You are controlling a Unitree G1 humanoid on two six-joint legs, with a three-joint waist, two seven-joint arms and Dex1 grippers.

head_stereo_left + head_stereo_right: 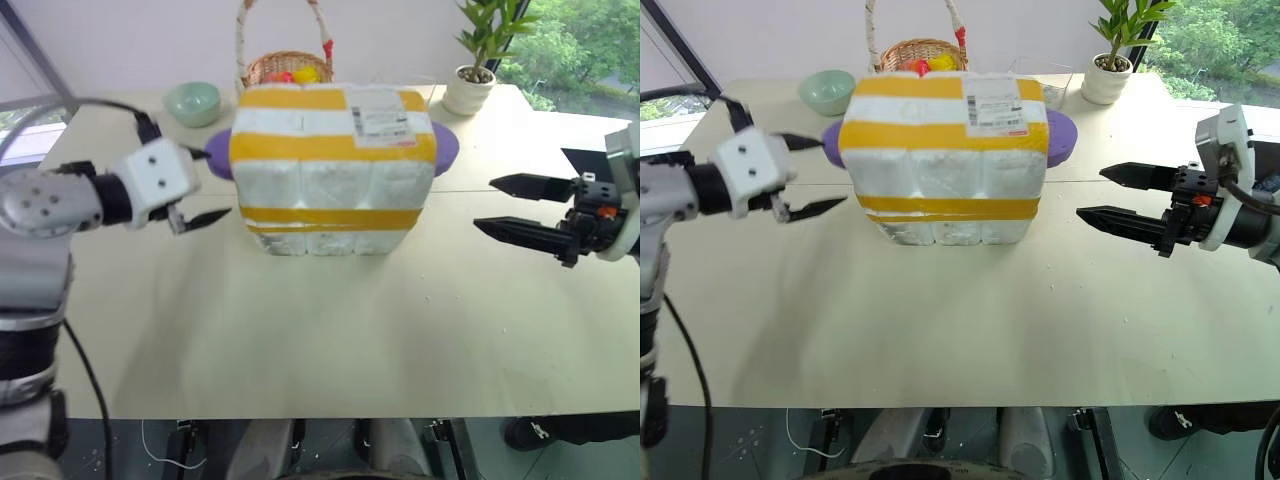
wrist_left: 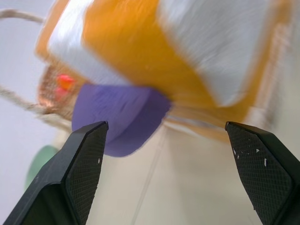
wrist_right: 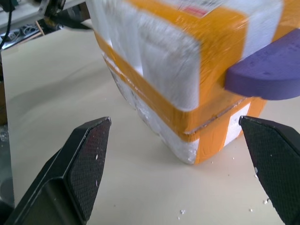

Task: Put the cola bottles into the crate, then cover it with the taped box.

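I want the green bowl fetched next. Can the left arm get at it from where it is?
Probably yes. The green bowl sits in the open behind the left end effector, which is open and empty. Only bare table lies between; the foam box stands off to the side.

Taped box point(image 1: 330, 170): rough foam, glossy tape.

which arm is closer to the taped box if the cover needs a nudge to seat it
Left, probably. The left gripper hangs open right beside the taped box, which sits on the table. The right gripper, also open, stands well off across bare table. Neither touches it.
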